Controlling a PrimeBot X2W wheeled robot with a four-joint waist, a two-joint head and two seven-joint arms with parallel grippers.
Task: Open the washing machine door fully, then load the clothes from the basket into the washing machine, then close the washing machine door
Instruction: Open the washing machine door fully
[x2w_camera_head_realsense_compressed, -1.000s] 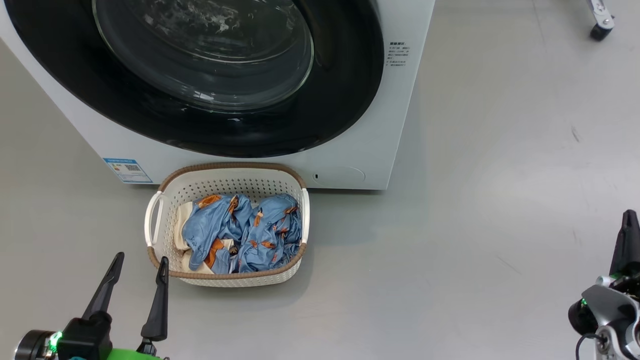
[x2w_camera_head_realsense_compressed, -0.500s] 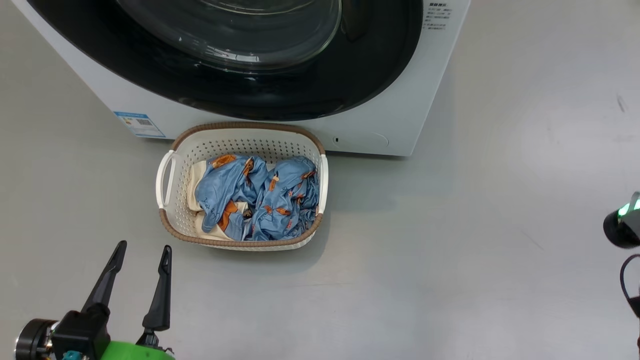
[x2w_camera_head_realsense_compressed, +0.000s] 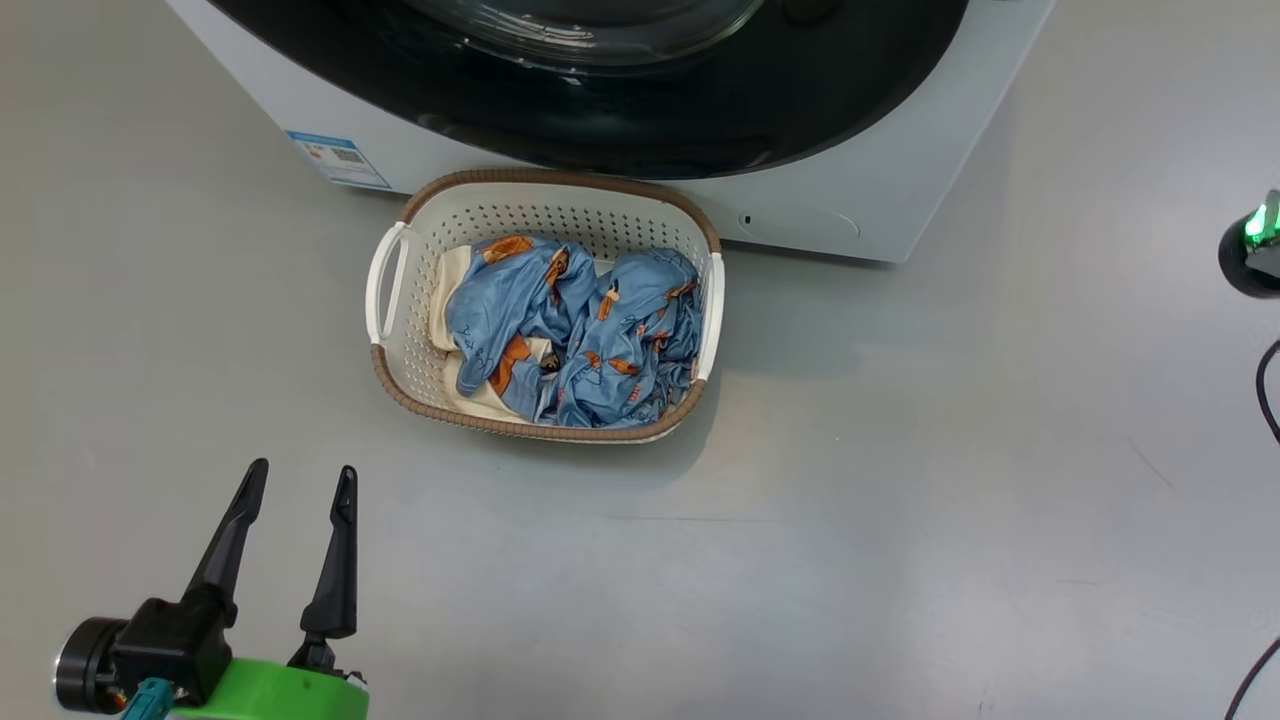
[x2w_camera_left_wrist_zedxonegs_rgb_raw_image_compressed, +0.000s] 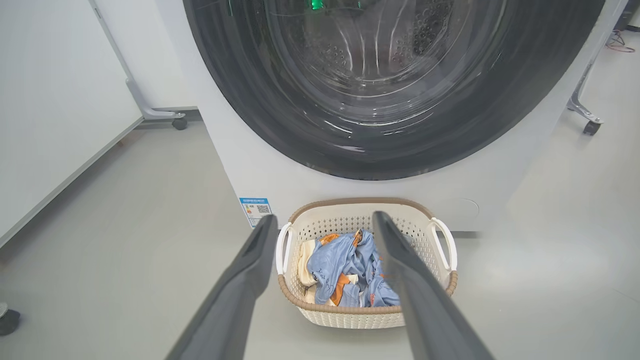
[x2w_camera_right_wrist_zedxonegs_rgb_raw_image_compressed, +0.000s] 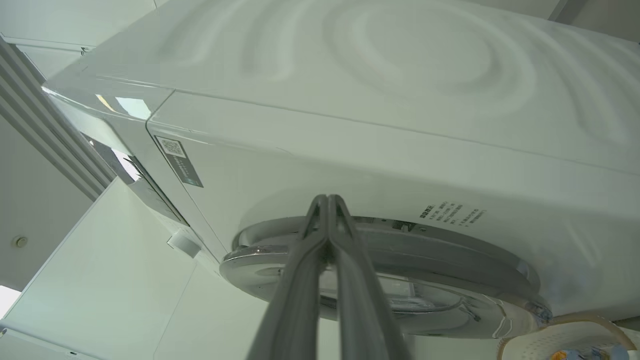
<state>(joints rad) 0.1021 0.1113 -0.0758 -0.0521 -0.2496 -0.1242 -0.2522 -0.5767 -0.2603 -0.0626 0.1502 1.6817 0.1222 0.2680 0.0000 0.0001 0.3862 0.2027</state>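
Step in hand looks like door opening: the washing machine door (x2w_camera_head_realsense_compressed: 640, 140) is sitting apparently shut on the washing machine (x2w_camera_head_realsense_compressed: 900, 200). The right gripper (x2w_camera_right_wrist_zedxonegs_rgb_raw_image_compressed: 327, 200), fingers pressed together, is pointing at the door's right rim; contact unclear. The left gripper (x2w_camera_head_realsense_compressed: 302, 470) is hovering near-left, fingers apart, empty. The basket (x2w_camera_head_realsense_compressed: 545, 180) is sitting just in front of the machine, holding the clothes (x2w_camera_head_realsense_compressed: 590, 340). Best bet: hooking the tips behind the rim, pulling along the hinge arc, clearing the basket.

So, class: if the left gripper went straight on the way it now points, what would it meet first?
Probably the basket, with the clothes in it: the left gripper aims at it. Depth is unclear; it might pass above.
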